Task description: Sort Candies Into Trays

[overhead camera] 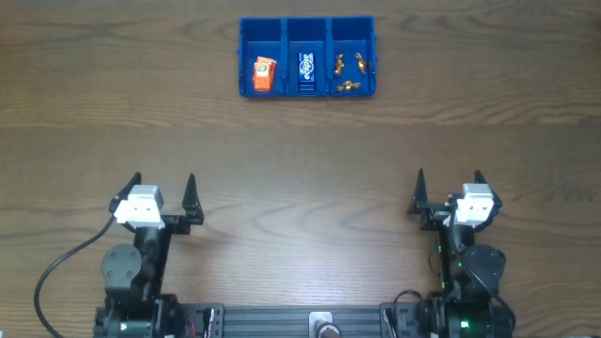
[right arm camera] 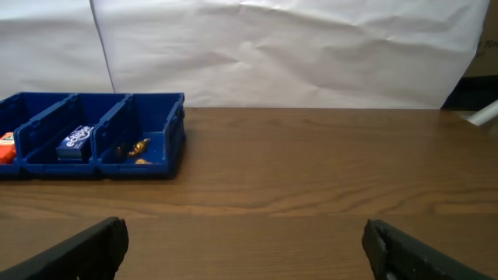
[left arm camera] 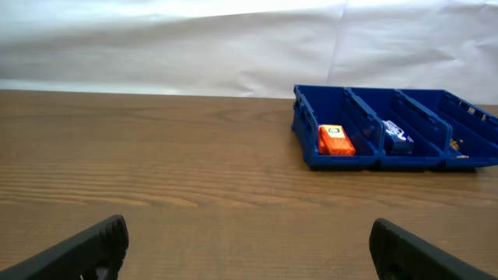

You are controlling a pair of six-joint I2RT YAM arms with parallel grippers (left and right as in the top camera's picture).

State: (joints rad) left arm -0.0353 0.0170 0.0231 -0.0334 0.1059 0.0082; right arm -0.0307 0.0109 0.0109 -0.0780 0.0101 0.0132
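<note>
A blue tray with three compartments stands at the far middle of the table. Its left compartment holds an orange candy, the middle one a blue-wrapped candy, the right one several small gold candies. The left wrist view shows the tray with the orange candy and the blue candy. In the right wrist view the tray shows the blue candy and gold candies. My left gripper and right gripper rest open near the front, far from the tray, holding nothing.
Bare wooden tabletop lies between the grippers and the tray. A white sheet backs the far edge of the table. A dark box edge stands beyond the table at the right.
</note>
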